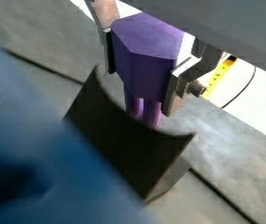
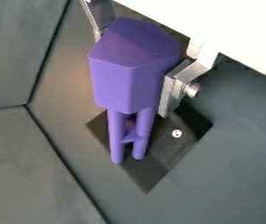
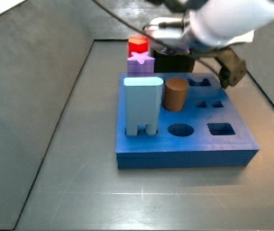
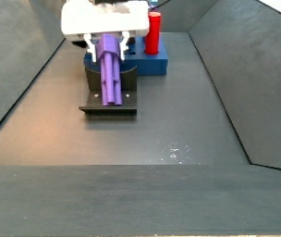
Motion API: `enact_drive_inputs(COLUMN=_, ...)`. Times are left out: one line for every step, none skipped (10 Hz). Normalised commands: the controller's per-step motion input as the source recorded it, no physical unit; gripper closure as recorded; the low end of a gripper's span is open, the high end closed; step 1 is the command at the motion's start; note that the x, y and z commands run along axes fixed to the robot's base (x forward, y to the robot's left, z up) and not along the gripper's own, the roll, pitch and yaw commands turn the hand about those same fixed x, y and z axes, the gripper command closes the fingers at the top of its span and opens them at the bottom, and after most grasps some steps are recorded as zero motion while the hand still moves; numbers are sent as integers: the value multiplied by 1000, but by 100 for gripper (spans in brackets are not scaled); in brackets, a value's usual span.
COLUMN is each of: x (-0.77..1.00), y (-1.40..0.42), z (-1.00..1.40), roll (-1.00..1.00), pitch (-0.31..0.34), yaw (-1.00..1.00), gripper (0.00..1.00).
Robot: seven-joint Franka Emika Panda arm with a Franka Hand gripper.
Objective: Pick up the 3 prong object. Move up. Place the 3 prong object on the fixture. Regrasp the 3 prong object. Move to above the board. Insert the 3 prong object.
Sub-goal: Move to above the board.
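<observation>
Wrist views both show the gripper [image 2: 133, 66] holding the 3 prong object [image 2: 130, 74] by its fat top end. A silver finger [image 2: 178, 87] presses on one side of the purple block, and the other finger [image 2: 97, 15] peeks out behind it, so the jaws are closed on the block. The prongs [image 2: 126, 138] point down and reach the fixture [image 2: 159, 157], a dark plate under them. In a wrist view the purple block [image 1: 145, 59] sits between the fingers [image 1: 185, 77], and its prongs [image 1: 146, 109] hang just behind the dark upright fixture [image 1: 129, 140].

Side view next: the gripper [image 4: 110, 34] is at about 12 o'clock from the fixture [image 4: 108, 102]. The 3 prong object [image 4: 110, 67] hangs down from it, long and purple, with its low end over the fixture's base plate. A red piece [image 4: 154, 30] stands behind, on the board [image 4: 154, 64].

In a side view the big blue board [image 3: 187, 131] fills the middle. A pale-blue block [image 3: 141, 106] and a brown cylinder [image 3: 177, 94] stand in it. A magenta star piece [image 3: 140, 60] and a red piece [image 3: 137, 43] sit at 12 o'clock from the pale-blue block. The robot arm [image 3: 218, 23] blocks the gripper here.
</observation>
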Motion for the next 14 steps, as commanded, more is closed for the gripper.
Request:
enact_drive_inputs(x=-45, y=117, z=1000, roll=-154, pitch=43, yaw=-114, gripper=100)
enact_drive_inputs(x=-47, y=111, z=1000, roll=-150, pitch=51, yaw=-76, gripper=100)
enact_drive_inputs(x=-48, y=109, z=1000, roll=-145, pitch=55, yaw=-58, gripper=100)
enact_drive_inputs(x=-52, y=103, z=1000, roll=-126, pitch=53, yaw=-29, gripper=100)
enact_drive_inputs(x=-54, y=100, z=1000, roll=-115, pitch=49, yaw=-17, gripper=100)
enact_drive_inputs(x=-57, y=95, z=1000, roll=-96, pitch=44, yaw=-1, gripper=100)
enact_drive_inputs(x=-59, y=91, z=1000, roll=-84, pitch=42, yaw=6, gripper=100)
enact_drive_inputs(x=-63, y=84, z=1000, roll=-67, pitch=38, yaw=13, gripper=100)
enact_drive_inputs(x=-63, y=79, z=1000, roll=-57, pitch=35, yaw=12, gripper=100)
enact_drive_inputs(x=-64, y=72, z=1000, roll=-53, pitch=34, yaw=13, gripper=100)
enact_drive_inputs(x=-66, y=68, z=1000, roll=-52, pitch=35, yaw=13, gripper=100)
enact_drive_inputs(x=-66, y=60, z=1000, roll=-58, pitch=31, yaw=12, gripper=100)
enact_drive_inputs(x=-68, y=55, z=1000, roll=-60, pitch=30, yaw=13, gripper=100)
enact_drive_inputs(x=-72, y=47, z=1000, roll=-59, pitch=31, yaw=9, gripper=100)
